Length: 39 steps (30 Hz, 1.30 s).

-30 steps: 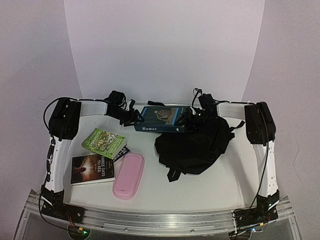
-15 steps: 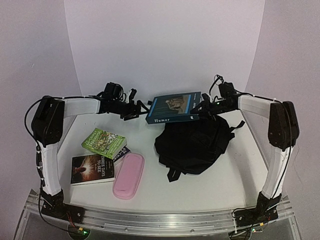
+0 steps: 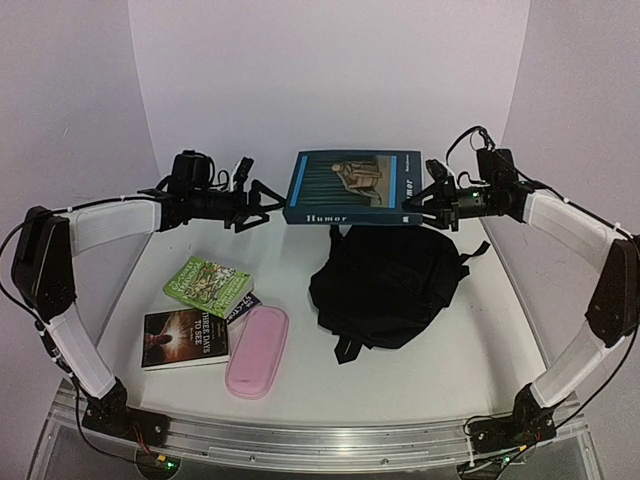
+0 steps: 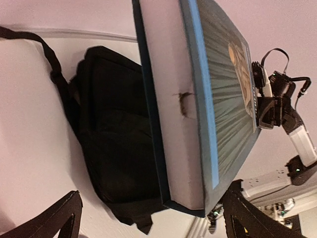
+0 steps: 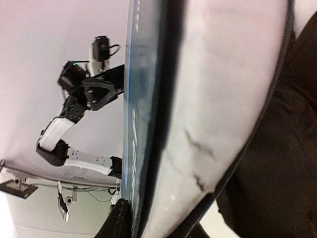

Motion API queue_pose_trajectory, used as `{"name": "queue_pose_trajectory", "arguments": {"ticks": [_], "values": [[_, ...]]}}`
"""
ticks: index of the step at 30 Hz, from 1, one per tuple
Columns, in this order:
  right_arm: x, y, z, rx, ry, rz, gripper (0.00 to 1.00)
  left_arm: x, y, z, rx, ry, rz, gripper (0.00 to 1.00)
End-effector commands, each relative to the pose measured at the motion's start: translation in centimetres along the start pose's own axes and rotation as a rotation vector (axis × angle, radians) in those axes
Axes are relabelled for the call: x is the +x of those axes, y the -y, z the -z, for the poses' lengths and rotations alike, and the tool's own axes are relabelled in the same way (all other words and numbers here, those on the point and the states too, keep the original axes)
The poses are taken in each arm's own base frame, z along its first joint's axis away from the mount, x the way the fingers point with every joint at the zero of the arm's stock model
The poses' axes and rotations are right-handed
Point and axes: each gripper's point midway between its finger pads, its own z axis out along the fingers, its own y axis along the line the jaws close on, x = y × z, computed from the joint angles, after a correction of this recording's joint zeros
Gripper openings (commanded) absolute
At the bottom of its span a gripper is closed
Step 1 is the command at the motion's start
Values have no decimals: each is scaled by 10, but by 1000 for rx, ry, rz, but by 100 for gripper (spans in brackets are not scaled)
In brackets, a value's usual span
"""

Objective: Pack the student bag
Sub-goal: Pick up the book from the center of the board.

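Only overhead shows the pink case (image 3: 258, 350); wrists show the blue book (image 4: 223, 114).

A blue hardback book (image 3: 352, 187) with "Humor" on its spine is up off the white tabletop (image 3: 440, 370), above the middle of the far edge. Its cover is tilted toward the top camera with the spine lowest, and its pale page block carries a dark scuff. Toward the near left corner lie a green paperback (image 3: 208, 285) and, closer to the near edge, a dark one titled "Three Days to See" (image 3: 184, 337), with a dark blue book (image 3: 245, 304) mostly hidden between them and a pink oblong zip pencil case (image 3: 258, 351) just beside them on the right.
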Motion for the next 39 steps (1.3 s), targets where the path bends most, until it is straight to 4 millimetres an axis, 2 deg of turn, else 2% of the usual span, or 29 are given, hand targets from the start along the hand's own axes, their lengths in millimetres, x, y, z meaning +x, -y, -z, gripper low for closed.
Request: {"name": "queue_pose_trajectory", "arguments": {"ticks": [1, 4, 9, 15, 22, 28, 39], "values": [[17, -35, 9, -108, -27, 119, 16, 10, 66, 24, 246, 6, -28, 100], [25, -40, 9, -126, -42, 134, 16, 24, 72, 30, 278, 5, -13, 100], [39, -49, 5, -155, -77, 150, 16, 32, 82, 34, 346, -5, 27, 100], [54, -64, 0, -192, -115, 179, 16, 38, 86, 29, 408, -44, 81, 100], [64, -71, 1, -222, -140, 190, 16, 40, 98, 33, 515, -66, 121, 99], [69, -72, -1, -235, -156, 188, 16, 52, 104, 28, 598, -116, 158, 86], [68, -65, -10, -229, -175, 159, 16, 62, 113, 18, 588, -150, 130, 69]]}}
